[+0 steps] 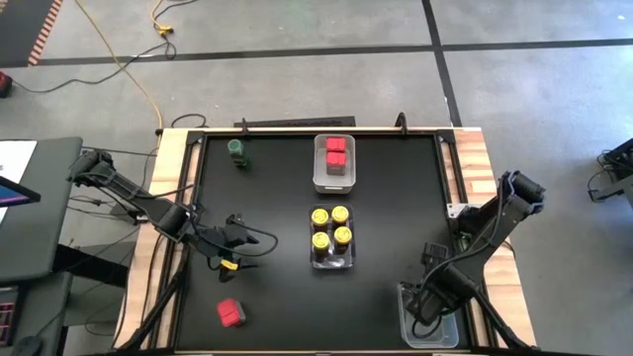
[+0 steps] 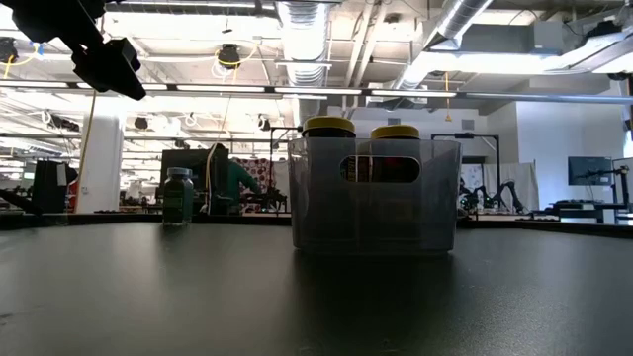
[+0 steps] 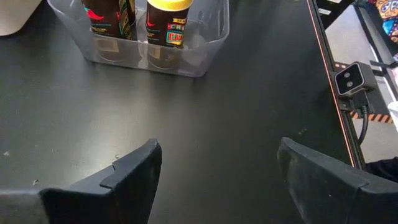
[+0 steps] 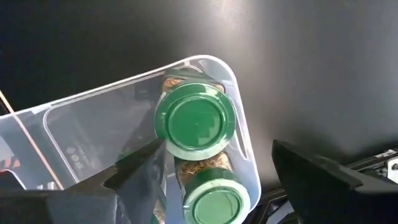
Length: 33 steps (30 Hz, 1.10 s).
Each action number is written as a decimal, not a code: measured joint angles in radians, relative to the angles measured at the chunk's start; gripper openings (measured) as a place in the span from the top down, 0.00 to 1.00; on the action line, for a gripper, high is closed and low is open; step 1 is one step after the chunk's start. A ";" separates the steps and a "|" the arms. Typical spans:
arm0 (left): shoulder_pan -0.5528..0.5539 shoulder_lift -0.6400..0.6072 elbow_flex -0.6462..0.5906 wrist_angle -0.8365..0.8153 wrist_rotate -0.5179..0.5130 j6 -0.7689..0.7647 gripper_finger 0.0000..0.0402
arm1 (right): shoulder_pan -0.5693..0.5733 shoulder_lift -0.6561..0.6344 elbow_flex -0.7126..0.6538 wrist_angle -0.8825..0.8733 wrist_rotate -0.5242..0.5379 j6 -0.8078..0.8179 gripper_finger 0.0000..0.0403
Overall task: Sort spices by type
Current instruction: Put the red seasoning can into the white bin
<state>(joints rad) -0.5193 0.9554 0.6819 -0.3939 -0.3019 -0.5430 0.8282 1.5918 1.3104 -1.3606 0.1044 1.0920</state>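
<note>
- Bench (image 1: pixel 396 198): flat matte black top, pale wood edges.
- Middle clear plastic bin (image 1: pixel 332 237): rectangular, rounded corners, slot handle seen in the low view; four round yellow-lidded jars (image 1: pixel 330 227) are held inside, two by two.
- Far clear bin (image 1: pixel 334 164): two red square-topped containers (image 1: pixel 336 150) are stacked in a row inside.
- One loose red square-topped container (image 1: pixel 230 313) is lying on the bench near the front left.
- One round green-lidded jar (image 1: pixel 237 149) is standing upright at the far left corner, well apart from the bins.
- Near-right clear bin (image 4: pixel 93 137): three green-lidded jars (image 4: pixel 196 121) are seen inside, smooth round lids, against one rounded corner.
- Left gripper (image 1: pixel 232 252): held above bare bench left of the middle bin, fingers spread, nothing between them.
- Right gripper (image 1: pixel 427 302): held over the near-right bin, fingers spread, nothing pinched.
</note>
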 joint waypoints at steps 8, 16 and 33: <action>0.000 0.000 0.000 0.000 0.000 0.000 0.23 | 0.003 0.000 -0.004 -0.053 -0.001 0.001 0.19; 0.000 0.000 0.000 0.000 0.000 0.000 0.23 | 0.007 -0.002 0.021 -0.078 -0.001 0.041 0.19; 0.000 0.000 0.000 0.001 0.000 -0.004 0.23 | -0.007 -0.002 0.109 -0.100 0.166 0.255 0.19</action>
<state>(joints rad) -0.5190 0.9554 0.6819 -0.3931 -0.3019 -0.5468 0.8214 1.5894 1.4197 -1.4611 0.2700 1.3472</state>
